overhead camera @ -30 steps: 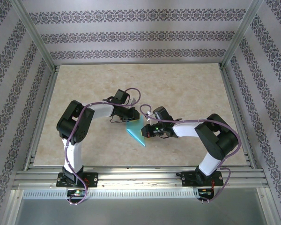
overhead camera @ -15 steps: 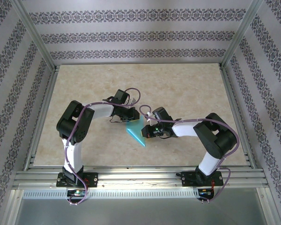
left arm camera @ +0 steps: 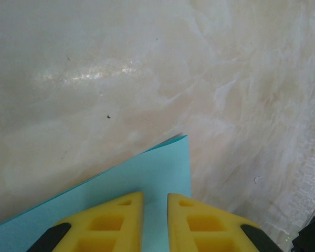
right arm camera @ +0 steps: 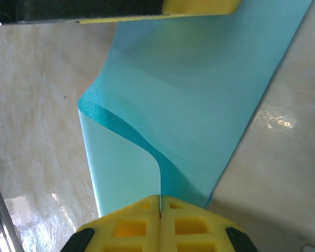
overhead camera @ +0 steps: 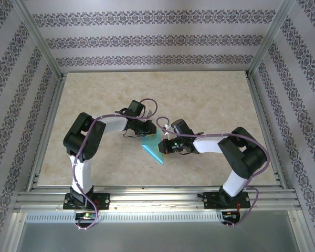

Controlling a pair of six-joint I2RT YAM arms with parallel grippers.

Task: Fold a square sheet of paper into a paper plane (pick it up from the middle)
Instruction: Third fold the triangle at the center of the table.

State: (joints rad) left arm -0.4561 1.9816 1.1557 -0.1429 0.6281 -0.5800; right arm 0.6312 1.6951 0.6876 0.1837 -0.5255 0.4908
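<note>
The table [overhead camera: 210, 100] has a pale beige top with a marble pattern. It is a little glossy, and the wrist views show some bright reflections on it. Metal rails [overhead camera: 147, 193] run along its edges. A turquoise paper [overhead camera: 153, 148] lies near the middle, a bit toward the near edge. It is folded, with its point toward the near side. One flap curls up from the top.

Overhead looks down; wrist views closely share paper [right arm camera: 199, 105].
</note>
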